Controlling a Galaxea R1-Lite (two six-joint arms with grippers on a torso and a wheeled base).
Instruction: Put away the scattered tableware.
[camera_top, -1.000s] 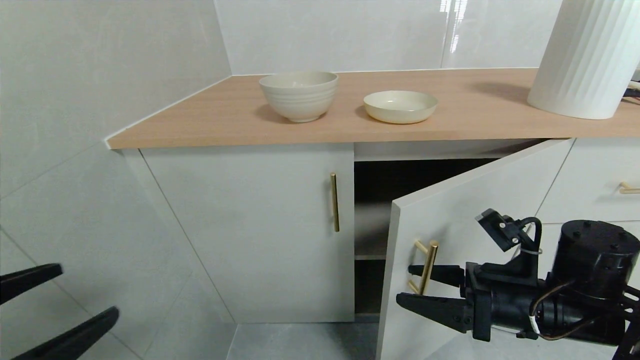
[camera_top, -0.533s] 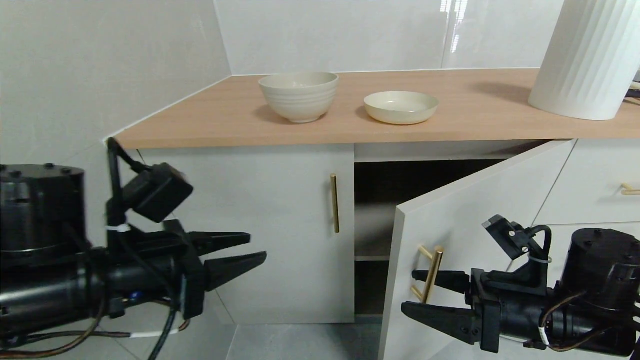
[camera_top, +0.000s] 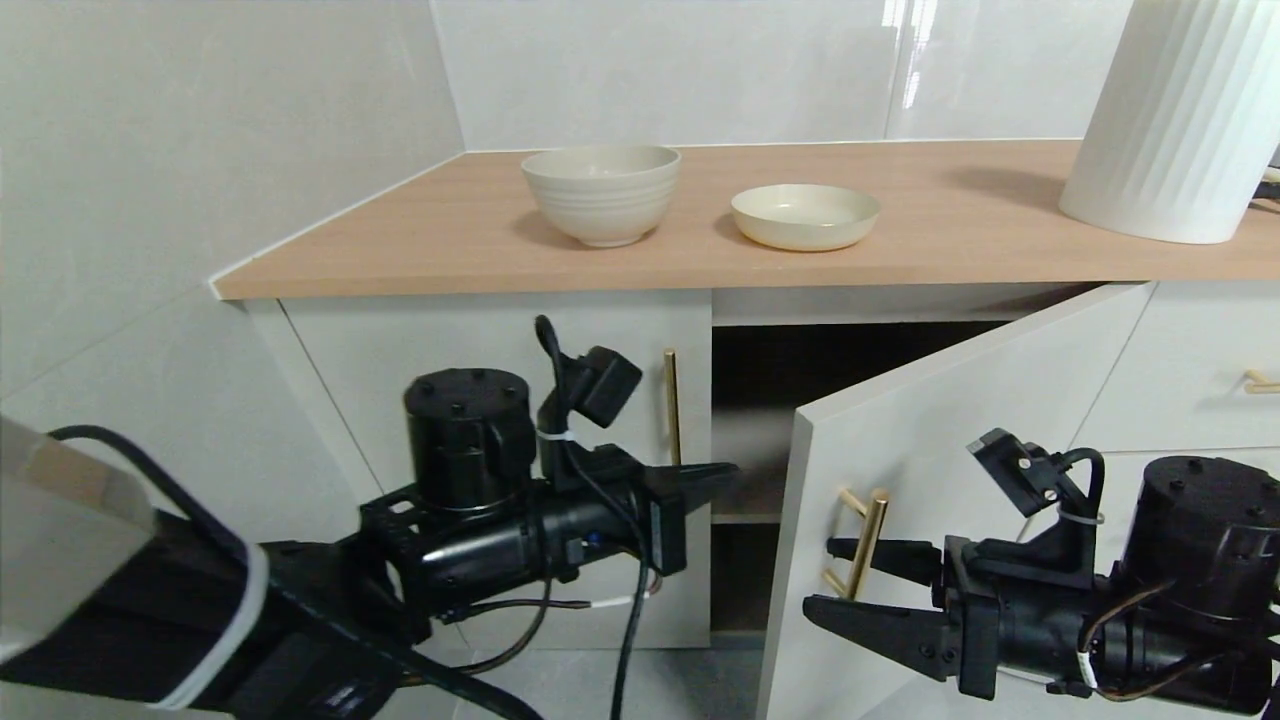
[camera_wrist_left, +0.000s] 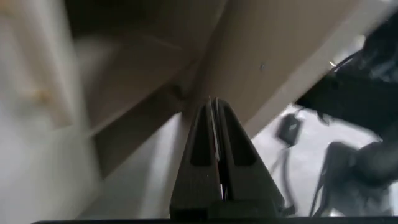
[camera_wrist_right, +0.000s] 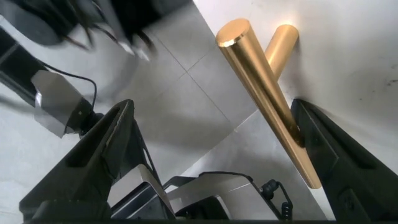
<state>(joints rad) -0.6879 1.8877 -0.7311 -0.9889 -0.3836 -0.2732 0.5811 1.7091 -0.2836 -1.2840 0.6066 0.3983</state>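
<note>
A ribbed cream bowl (camera_top: 600, 195) and a shallow cream dish (camera_top: 805, 215) sit side by side on the wooden countertop (camera_top: 400, 250). Below them the right cabinet door (camera_top: 960, 440) stands swung open. My right gripper (camera_top: 828, 580) is open, and the door's gold handle (camera_top: 862, 535) stands between its fingers. In the right wrist view the gold handle (camera_wrist_right: 264, 93) lies closer to one finger (camera_wrist_right: 326, 149) of the right gripper (camera_wrist_right: 214, 109). My left gripper (camera_top: 722, 470) is shut with nothing in it, its tip at the edge of the dark cabinet opening (camera_top: 800, 350). The left gripper (camera_wrist_left: 213, 118) points at the shelf inside.
A tall white ribbed container (camera_top: 1180, 120) stands at the counter's right end. The left cabinet door (camera_top: 500, 400) is closed, with its own gold handle (camera_top: 671, 400). A drawer front (camera_top: 1210, 370) lies right of the open door. Tiled walls close the left side and back.
My left arm has swept in from the lower left to the front of the cabinet opening, and its fingers have come together. The right gripper has stayed around the door handle.
</note>
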